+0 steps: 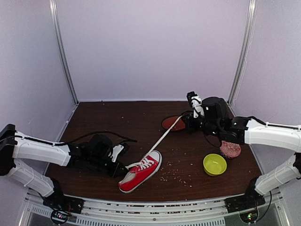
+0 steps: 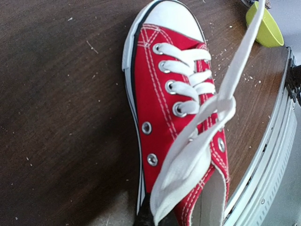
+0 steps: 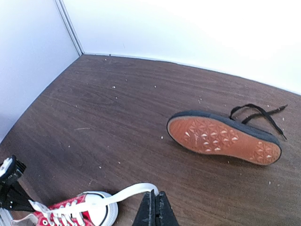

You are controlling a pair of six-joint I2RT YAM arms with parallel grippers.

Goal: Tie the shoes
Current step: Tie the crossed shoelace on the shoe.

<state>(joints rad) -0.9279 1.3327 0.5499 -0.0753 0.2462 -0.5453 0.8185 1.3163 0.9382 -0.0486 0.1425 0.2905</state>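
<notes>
The red sneaker [image 1: 141, 170] [image 2: 164, 108] [image 3: 70, 213] lies near the front edge, toe toward the back right. My left gripper [image 1: 123, 166] [image 2: 153, 217] is at its heel end, shut on one white lace end [image 2: 183, 174]. The other white lace [image 1: 162, 139] [image 3: 123, 194] runs taut up and to the right into my right gripper [image 1: 184, 117] [image 3: 156, 203], which is shut on it. The two lace strands cross above the tongue [image 2: 221, 101]. The black shoe [image 1: 172, 124] [image 3: 223, 140] lies on its side farther back, its reddish-brown sole showing and its black laces loose.
A lime-green bowl [image 1: 215, 164] [image 2: 266, 29] stands at the front right, with a pinkish round object [image 1: 230, 149] just behind it under my right arm. Crumbs are scattered over the dark wooden table [image 1: 108, 120]. A metal rail [image 2: 263, 165] runs along the front edge.
</notes>
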